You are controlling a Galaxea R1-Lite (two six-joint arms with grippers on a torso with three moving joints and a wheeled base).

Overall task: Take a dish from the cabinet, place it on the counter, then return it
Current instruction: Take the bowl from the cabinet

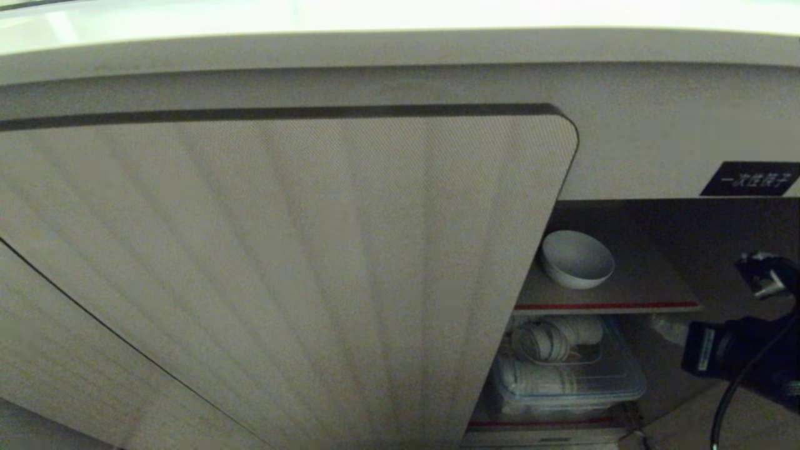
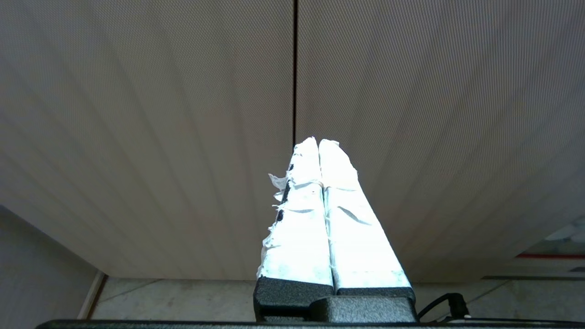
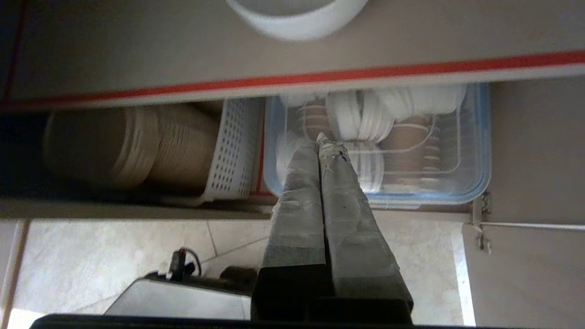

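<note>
The dish (image 1: pixel 577 258), a small white bowl, sits upright on the cabinet's red-edged upper shelf (image 1: pixel 631 305) in the open compartment. In the right wrist view only the dish's lower part (image 3: pixel 297 20) shows, above the shelf's red edge (image 3: pixel 292 80). My right gripper (image 3: pixel 320 140) is shut and empty. It hangs in front of the opening, below the shelf, level with a clear tub. My right arm (image 1: pixel 744 353) enters at the right edge of the head view. The parked left gripper (image 2: pixel 318 142) is shut before two closed ribbed doors. The counter (image 1: pixel 400 15) runs along the top.
A ribbed cabinet door (image 1: pixel 312 262) fills the space left of the opening. On the lower shelf stand a clear blue-rimmed tub (image 3: pixel 470 151) of paper cups and lids, a white perforated basket (image 3: pixel 231 151) and stacked brown paper bowls (image 3: pixel 137 146). Tiled floor (image 3: pixel 434 265) lies below.
</note>
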